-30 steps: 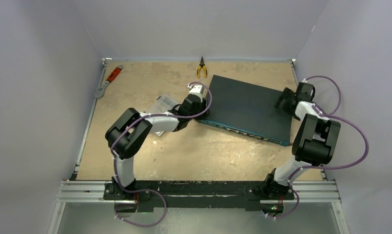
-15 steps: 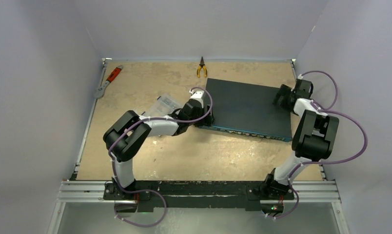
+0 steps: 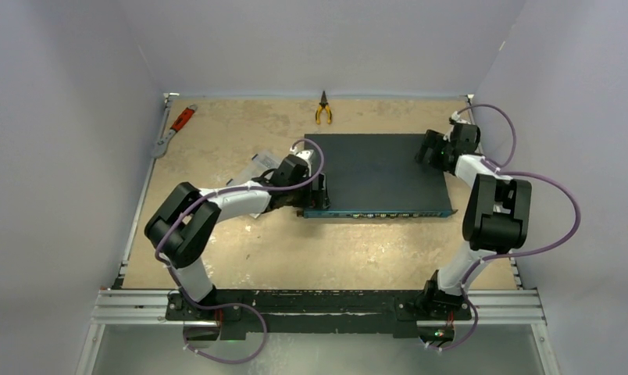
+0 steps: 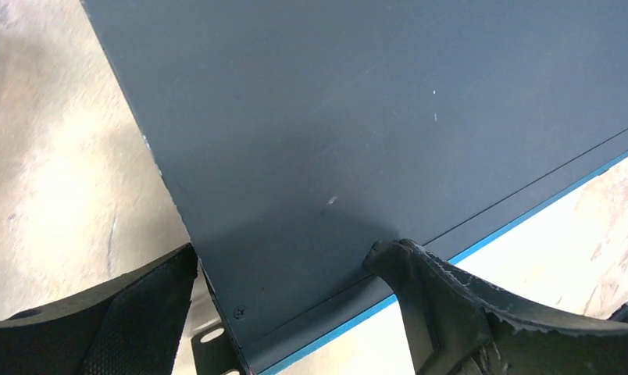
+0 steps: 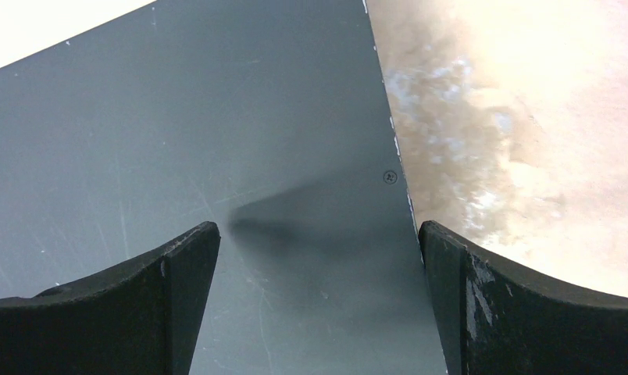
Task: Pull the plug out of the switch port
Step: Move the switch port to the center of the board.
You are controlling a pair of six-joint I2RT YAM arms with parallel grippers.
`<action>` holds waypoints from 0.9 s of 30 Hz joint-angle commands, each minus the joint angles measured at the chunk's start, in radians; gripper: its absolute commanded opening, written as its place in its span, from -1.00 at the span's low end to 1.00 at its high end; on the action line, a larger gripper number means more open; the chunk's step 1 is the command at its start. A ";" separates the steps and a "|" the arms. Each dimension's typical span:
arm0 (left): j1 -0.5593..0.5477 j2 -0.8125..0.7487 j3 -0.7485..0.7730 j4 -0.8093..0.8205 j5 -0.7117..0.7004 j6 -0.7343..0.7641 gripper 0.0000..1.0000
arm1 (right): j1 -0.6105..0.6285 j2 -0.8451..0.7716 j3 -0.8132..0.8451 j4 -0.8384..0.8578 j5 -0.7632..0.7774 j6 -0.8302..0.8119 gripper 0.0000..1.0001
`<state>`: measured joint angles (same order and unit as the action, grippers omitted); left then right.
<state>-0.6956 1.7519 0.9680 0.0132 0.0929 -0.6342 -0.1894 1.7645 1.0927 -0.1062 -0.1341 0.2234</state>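
Two end effectors: both spread, holding nothing.
Left end effector (image 3: 316,189): straddles the switch (image 3: 377,173) at its near-left corner.
Switch: flat on the tabletop (image 3: 240,258), port row on its near face.
Right end effector (image 3: 428,148): over the switch's far-right corner.

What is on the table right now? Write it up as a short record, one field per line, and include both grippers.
switch: large flat dark-teal metal switch lying flat on the tan table, blue-edged port face toward the arm bases
plug: too small to make out in the port row
left gripper: open, astride the switch's near left corner
right gripper: open, over its far right corner, one finger past the edge
other items: yellow-handled pliers at the far edge; red-handled wrench far left; clear plastic box beside the left arm
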 commanded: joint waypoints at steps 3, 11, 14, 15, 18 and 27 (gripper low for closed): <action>-0.029 -0.061 0.018 -0.048 0.085 0.002 0.78 | 0.166 -0.061 -0.082 -0.051 -0.455 0.170 0.97; 0.026 -0.063 0.018 -0.094 0.069 0.019 0.79 | 0.169 -0.122 -0.190 -0.055 -0.502 0.172 0.97; 0.058 -0.055 0.031 -0.084 0.094 0.021 0.77 | 0.168 -0.137 -0.233 -0.052 -0.531 0.171 0.97; 0.069 -0.050 0.039 -0.080 0.107 0.022 0.77 | 0.170 -0.141 -0.247 -0.050 -0.544 0.171 0.97; 0.098 -0.018 0.069 -0.070 0.146 0.032 0.73 | 0.170 -0.156 -0.284 -0.050 -0.565 0.170 0.97; 0.120 0.103 0.203 -0.084 0.213 0.063 0.69 | 0.172 -0.224 -0.369 -0.087 -0.607 0.158 0.97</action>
<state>-0.5537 1.7638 1.0760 -0.3241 0.2344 -0.5987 -0.1455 1.5806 0.8051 0.1028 -0.2878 0.2306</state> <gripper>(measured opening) 0.860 0.987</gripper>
